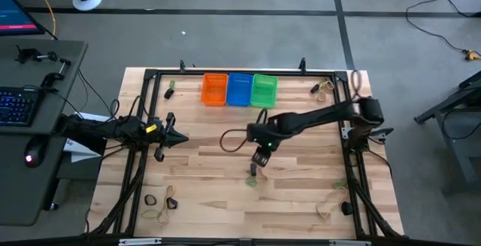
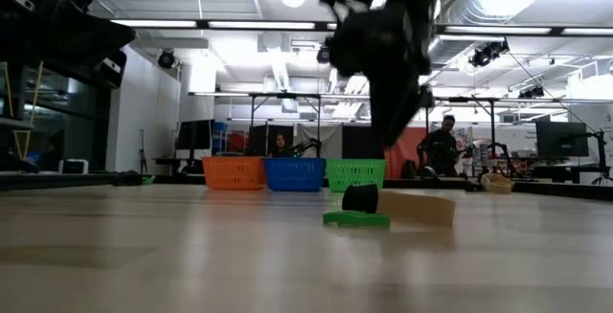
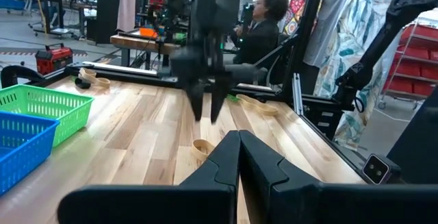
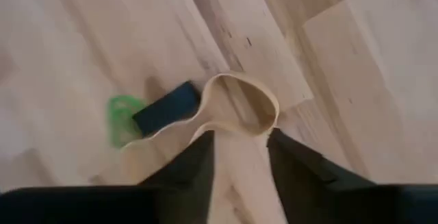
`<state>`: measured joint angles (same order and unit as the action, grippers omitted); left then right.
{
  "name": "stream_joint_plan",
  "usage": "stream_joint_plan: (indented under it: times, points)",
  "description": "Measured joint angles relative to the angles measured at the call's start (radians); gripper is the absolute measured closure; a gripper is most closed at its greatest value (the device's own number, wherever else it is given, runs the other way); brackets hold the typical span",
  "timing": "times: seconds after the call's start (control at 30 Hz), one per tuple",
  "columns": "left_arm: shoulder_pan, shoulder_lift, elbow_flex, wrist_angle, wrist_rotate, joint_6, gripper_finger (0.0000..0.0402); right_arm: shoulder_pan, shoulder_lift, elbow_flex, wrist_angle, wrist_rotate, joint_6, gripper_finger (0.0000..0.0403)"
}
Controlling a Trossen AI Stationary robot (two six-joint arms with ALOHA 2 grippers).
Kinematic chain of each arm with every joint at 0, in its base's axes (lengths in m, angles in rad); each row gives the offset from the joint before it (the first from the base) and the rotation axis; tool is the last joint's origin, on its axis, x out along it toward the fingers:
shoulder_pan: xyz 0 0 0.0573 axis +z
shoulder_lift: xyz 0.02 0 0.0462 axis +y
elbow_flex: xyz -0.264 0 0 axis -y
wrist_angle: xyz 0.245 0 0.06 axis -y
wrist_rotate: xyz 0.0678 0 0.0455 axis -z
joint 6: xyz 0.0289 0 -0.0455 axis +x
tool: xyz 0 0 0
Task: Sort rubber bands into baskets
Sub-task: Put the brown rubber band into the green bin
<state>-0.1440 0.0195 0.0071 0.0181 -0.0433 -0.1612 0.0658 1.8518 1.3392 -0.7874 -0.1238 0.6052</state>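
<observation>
Three baskets stand side by side at the table's far edge: orange (image 1: pixel 215 89), blue (image 1: pixel 239 89), green (image 1: pixel 264 90). A tan rubber band (image 4: pixel 238 106), a black one (image 4: pixel 166 107) and a green one (image 4: pixel 121 119) lie together on the table's middle (image 1: pixel 254 175). My right gripper (image 4: pixel 239 138) hangs open just above the tan band, fingers pointing down, touching nothing; the low view shows it (image 2: pixel 397 126) clear of the bands (image 2: pixel 359 208). My left gripper (image 3: pixel 239 148) is shut and empty at the table's left (image 1: pixel 161 144).
More rubber bands lie in loose groups: far left (image 1: pixel 170 89), far right (image 1: pixel 323 89), near left (image 1: pixel 161 201) and near right (image 1: pixel 331 201). A black frame (image 1: pixel 150 73) runs round the table. A black cable (image 1: pixel 229 137) loops by the right arm. People sit beyond the table (image 3: pixel 263 25).
</observation>
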Motion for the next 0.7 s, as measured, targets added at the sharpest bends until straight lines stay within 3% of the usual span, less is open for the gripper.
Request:
stream_joint_plan:
  times: [0.13, 0.3, 0.57, 0.7]
  points:
    - [0.000, 0.000, 0.000, 0.000, 0.000, 0.000, 0.0401, -0.008, 0.075, 0.000, 0.002, 0.000, 0.010, 0.0214]
    - [0.000, 0.000, 0.000, 0.000, 0.000, 0.000, 0.0401, -0.012, 0.148, 0.000, -0.009, 0.016, 0.024, 0.0204]
    - [0.000, 0.000, 0.000, 0.000, 0.000, 0.000, 0.0401, -0.006, 0.172, 0.004, 0.000, 0.089, 0.061, 0.0242]
    - [0.000, 0.000, 0.000, 0.000, 0.000, 0.000, 0.0401, -0.005, 0.175, 0.003, 0.006, 0.109, 0.045, 0.0303]
